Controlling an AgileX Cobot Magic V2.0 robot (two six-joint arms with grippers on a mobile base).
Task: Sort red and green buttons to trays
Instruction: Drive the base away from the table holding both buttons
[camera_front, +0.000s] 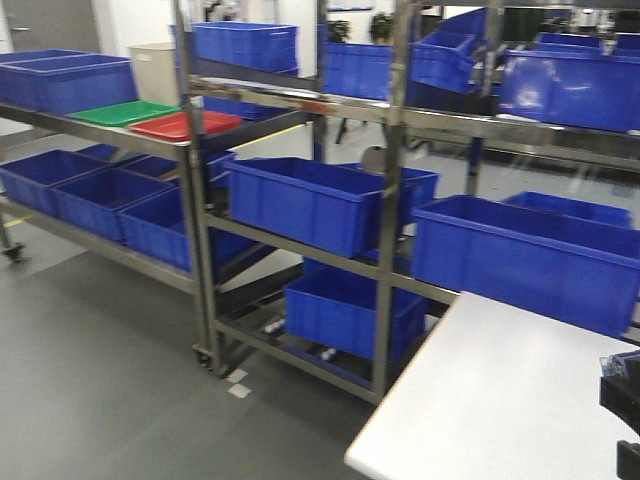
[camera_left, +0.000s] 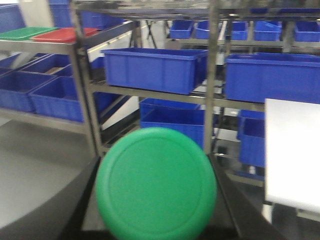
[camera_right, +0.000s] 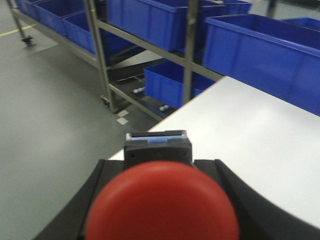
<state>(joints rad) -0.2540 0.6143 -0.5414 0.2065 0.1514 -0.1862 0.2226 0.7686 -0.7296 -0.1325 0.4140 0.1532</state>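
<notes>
1. The green button (camera_left: 156, 184) lies nearest, gripped by its cap between the closed jaws of the left gripper (camera_left: 157, 212).
2. The red button (camera_right: 162, 205) is clamped likewise in the right gripper (camera_right: 160, 197), above the near left edge of the table (camera_right: 260, 135).
3. The green tray (camera_front: 125, 113) and red tray (camera_front: 185, 125) are set side by side on the far left rack (camera_front: 195, 200), well apart from both buttons; no button is seen in either.
4. Both pick-ups are judged done; carrying and placing each button in its matching tray are left.

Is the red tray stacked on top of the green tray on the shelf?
No, the red tray lies beside the green tray on the steel shelf, not on it.
</notes>
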